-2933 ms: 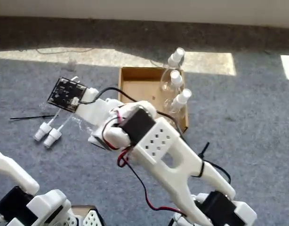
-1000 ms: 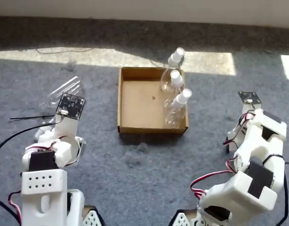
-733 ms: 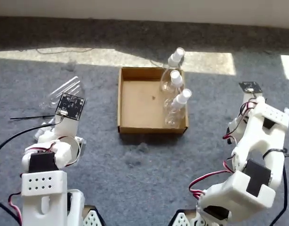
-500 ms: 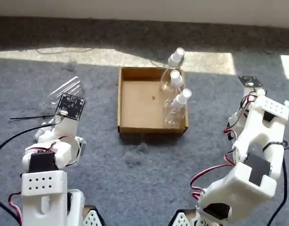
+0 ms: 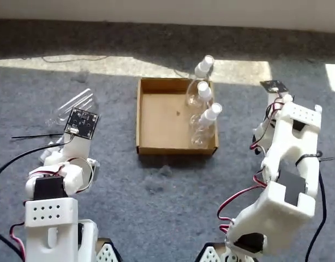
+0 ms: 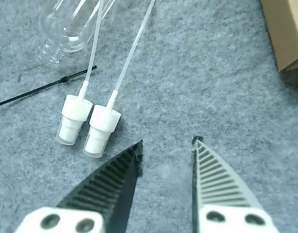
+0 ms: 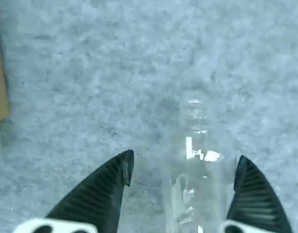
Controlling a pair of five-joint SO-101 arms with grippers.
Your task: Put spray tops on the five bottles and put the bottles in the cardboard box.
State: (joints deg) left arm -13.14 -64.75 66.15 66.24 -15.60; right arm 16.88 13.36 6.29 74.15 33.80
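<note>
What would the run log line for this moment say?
box: three capped bottles | left gripper: open, near two spray tops | right gripper: open around uncapped bottle

Sunlight lays a bright band across the far carpet (image 5: 64, 65), with soft shadows nearer.

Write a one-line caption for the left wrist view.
Open left claw above grey carpet, near two loose spray tops lying side by side, an uncapped clear bottle beyond them.
</note>
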